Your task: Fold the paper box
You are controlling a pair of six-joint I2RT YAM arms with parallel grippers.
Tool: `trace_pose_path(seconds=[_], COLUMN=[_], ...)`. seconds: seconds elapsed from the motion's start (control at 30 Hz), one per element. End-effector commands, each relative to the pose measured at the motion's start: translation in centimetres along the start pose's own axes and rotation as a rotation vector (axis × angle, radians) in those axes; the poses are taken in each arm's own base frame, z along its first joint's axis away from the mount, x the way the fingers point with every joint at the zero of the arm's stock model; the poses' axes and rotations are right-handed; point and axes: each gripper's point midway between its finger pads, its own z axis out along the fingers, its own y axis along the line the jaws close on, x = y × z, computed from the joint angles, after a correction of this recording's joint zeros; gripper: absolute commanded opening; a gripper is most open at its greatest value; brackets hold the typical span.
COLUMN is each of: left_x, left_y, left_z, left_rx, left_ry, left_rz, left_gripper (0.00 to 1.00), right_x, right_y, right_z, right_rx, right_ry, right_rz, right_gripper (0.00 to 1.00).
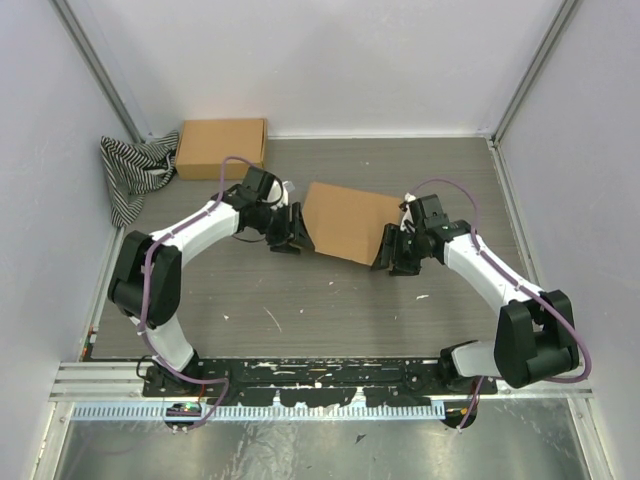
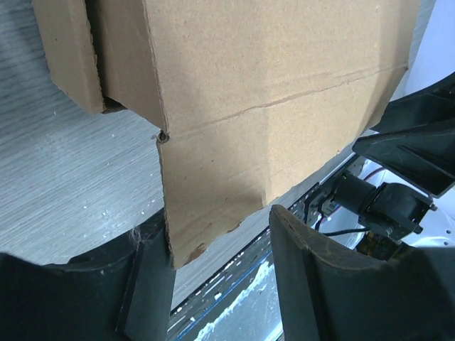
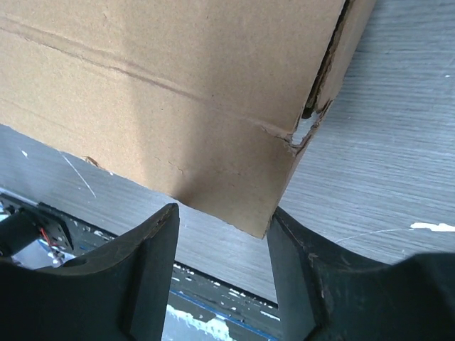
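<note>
The paper box, plain brown cardboard, sits tilted at the middle of the table between my two arms. My left gripper is at its left end and my right gripper at its right end. In the left wrist view a hanging flap of the box reaches down between the open jaws of my left gripper, its corner against the left finger and apart from the other. In the right wrist view the box's lower corner sits by the right finger of my right gripper, which is open.
A fully formed brown cardboard box stands at the back left beside a black-and-white striped cloth. White walls close the table on three sides. The metal rail with the arm bases runs along the near edge.
</note>
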Motion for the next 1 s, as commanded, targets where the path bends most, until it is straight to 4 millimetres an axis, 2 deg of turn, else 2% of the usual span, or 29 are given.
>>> trace_pose_path(seconds=[0.0,0.53,0.7,0.97], left_x=[0.7,1.6,1.5,2.2], left_y=[-1.9,-0.6,-0.6,0.6], left_z=[-1.8,-1.6,-1.7,-0.9], left_rx=[0.034,0.020,0.021,0.005], left_ry=[0.025,0.071,0.073,0.100], left_rz=[0.034,0.023,0.029,0.021], left_gripper=[0.58,0.59,0.59,0.59], right_x=[-0.5,0.0,0.2,0.7], right_y=[2.4,3.4,3.0,1.8], right_z=[-1.2,-2.2,-2.2,-1.2], right_rx=[-0.090,-0.141,-0.118,-0.089], right_ry=[0.008,0.133,0.154,0.158], right_rz=[-0.034,-0.060,-0.070,-0.066], right_gripper=[0.57,0.58,0.58,0.58])
